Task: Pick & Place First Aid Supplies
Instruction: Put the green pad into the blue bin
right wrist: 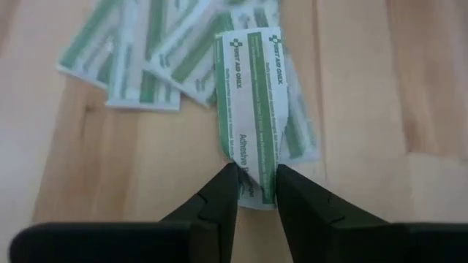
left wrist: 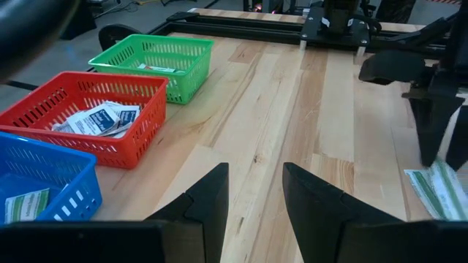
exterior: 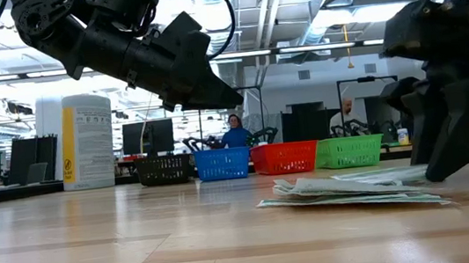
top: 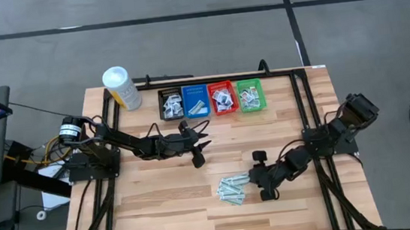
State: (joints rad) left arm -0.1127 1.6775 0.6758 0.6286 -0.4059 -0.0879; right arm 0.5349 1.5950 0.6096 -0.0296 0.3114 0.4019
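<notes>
- Near side of the bench (top: 169, 209): a loose pile of pale-green adhesive strips (top: 232, 189) lies flat on the wood, toward the right arm's side, several overlapping.
- Right gripper (right wrist: 255, 191), down at the pile: its fingers (right wrist: 219, 191) are pinched onto the near end of the topmost strip (right wrist: 252, 102), which is starting to lift off the others; its print reads "Adhesive".
- Left gripper (left wrist: 254, 197), held above the middle of the bench, clear of the wood: its fingers (left wrist: 208, 201) stand apart with nothing between them, pointing across bare boards toward the right arm.
- Far edge, row of four mesh baskets set side by side, from the left arm's side:
- Black basket (top: 171, 104): holds several small white packets with dark print.
- Blue basket (top: 195, 101): holds flat packets, at least one white with green print, seen through the mesh in the left wrist view.
- Red basket (top: 221, 97): holds a heap of white packets (left wrist: 99, 120) with dark print.
- Green basket (top: 250, 95): holds a few white packets; their print cannot be read.
- Beside the black basket, at the far left corner: a tall white tub (top: 121, 87) with a yellow label, upright, lid on.
- Beyond the bench, in the low view: two seated people in a workshop, far off.
</notes>
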